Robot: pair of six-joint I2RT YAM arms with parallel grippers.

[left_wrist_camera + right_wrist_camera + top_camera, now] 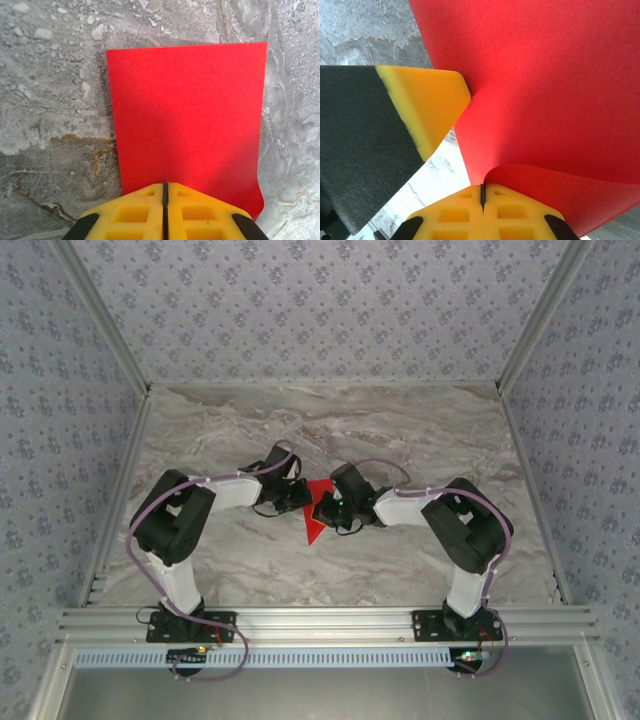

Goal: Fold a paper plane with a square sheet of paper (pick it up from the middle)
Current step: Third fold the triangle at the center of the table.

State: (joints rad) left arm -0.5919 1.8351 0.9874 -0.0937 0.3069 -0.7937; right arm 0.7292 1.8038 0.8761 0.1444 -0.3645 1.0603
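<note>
Pads of the left tool sit pressed together at 6 o'clock in its own camera. The red sheet runs out from under them toward 12, so its near edge looks nipped between them, though the yellow tips hide the pinch itself. The right tool is closed just as tight, with a curl of the sheet drawn into the seam between its pads. That grip bows the paper, probably to start or steady a fold. In that camera a pad of the left tool comes in from 9 o'clock and meets the sheet's edge.

From above, the sheet sits mid-worktop, the left tool at its 9 o'clock and the right at its 3. Opposed grips like these leave the thin paper slack and down on the marble. The tool bodies cover much of the sheet, so its outline, square or already creased, cannot be made out.
</note>
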